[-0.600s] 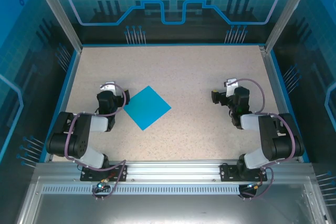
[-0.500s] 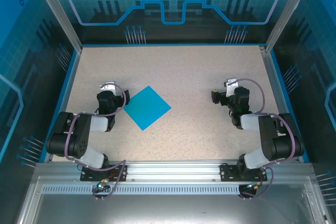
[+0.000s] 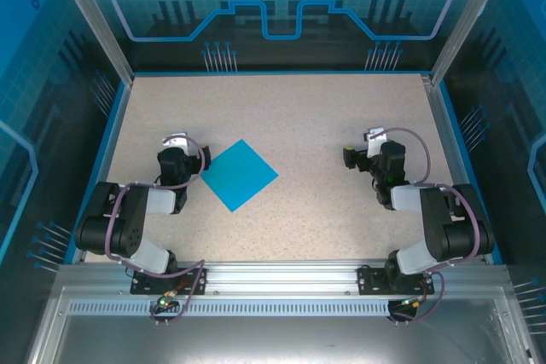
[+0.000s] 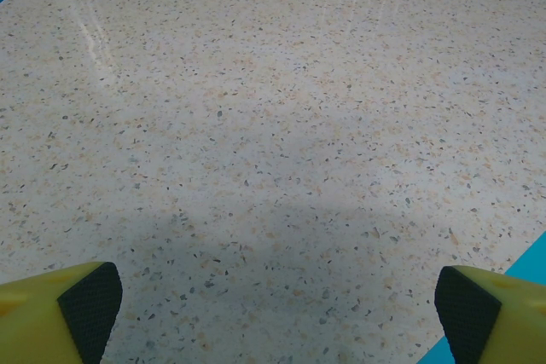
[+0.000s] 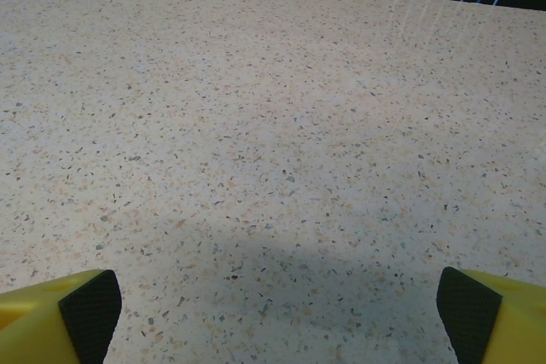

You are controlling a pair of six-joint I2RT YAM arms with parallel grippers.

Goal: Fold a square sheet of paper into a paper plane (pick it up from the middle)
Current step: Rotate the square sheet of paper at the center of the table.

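Folding not started; square sheet of paper (image 3: 240,175) lies flat on the tabletop (image 3: 299,117), just beside the left end effector (image 4: 275,306); it and the right end effector (image 5: 277,306) gape wide, empty; next up, probably pinching the sheet's middle.

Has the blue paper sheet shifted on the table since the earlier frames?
No. The square sheet of paper keeps the same spot relative to the table's back edge.
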